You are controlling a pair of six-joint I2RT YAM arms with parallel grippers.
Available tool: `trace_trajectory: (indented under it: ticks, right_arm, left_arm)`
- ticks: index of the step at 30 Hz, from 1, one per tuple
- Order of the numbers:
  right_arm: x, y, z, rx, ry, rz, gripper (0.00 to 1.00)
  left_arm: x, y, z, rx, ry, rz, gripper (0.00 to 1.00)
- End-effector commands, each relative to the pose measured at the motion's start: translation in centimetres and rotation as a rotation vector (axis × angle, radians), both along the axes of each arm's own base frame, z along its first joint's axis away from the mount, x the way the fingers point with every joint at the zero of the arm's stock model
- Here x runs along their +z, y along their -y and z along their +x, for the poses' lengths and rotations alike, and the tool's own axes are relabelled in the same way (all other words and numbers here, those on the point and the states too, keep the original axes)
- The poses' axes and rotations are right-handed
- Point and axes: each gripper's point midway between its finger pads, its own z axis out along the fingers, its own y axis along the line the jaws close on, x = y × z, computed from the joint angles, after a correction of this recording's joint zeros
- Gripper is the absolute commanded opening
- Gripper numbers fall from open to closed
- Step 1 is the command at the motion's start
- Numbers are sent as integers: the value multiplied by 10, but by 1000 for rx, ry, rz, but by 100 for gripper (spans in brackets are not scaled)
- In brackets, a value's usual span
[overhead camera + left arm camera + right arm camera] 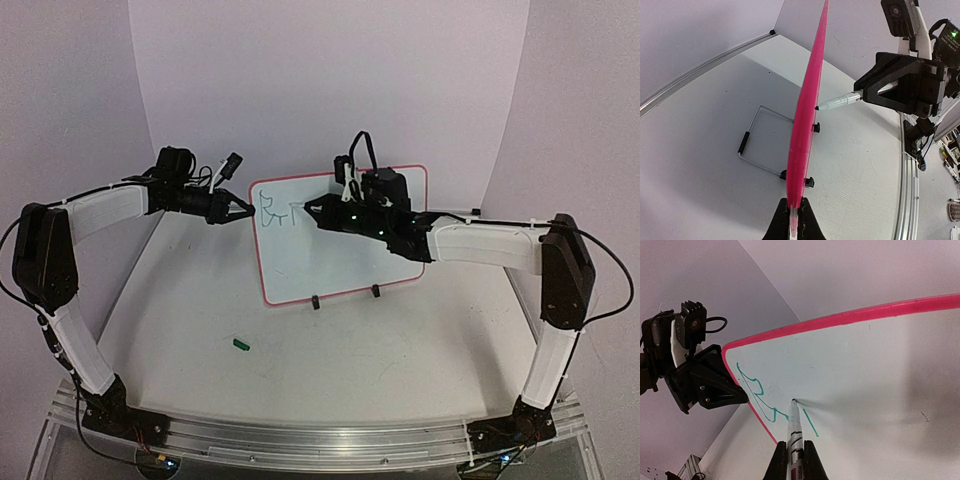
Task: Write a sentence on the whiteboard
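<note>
The whiteboard (330,250) stands upright on two black clip feet at the table's back, white with a red-pink rim, and bears green strokes at its upper left. My left gripper (243,211) is shut on the board's left edge; in the left wrist view the rim (807,110) runs edge-on out of my left gripper (795,212). My right gripper (318,211) is shut on a white marker (795,430), and its tip touches the board (880,370) beside the green strokes (752,385). The marker (840,102) also shows in the left wrist view.
A small green cap (240,344) lies on the table in front of the board, left of centre. A wire stand (757,142) props the board from behind. Walls close the back and sides.
</note>
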Motion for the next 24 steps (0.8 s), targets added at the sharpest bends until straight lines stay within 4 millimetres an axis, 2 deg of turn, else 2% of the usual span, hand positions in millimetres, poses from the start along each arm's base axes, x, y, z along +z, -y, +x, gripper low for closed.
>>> trace_trajectory:
  ticks: [1, 15, 20, 24]
  right_arm:
    - [18, 3, 13, -48, 42, 26, 0]
    - [8, 9, 19, -77, 25, 14, 0]
    - [12, 5, 15, -39, 34, 18, 0]
    - [25, -3, 6, 34, 60, 37, 0]
  left_arm:
    - [20, 5, -11, -35, 35, -18, 0]
    - [20, 5, -12, -37, 35, -20, 0]
    - [19, 5, -11, -37, 33, -19, 0]
    - [18, 5, -11, -35, 31, -18, 0]
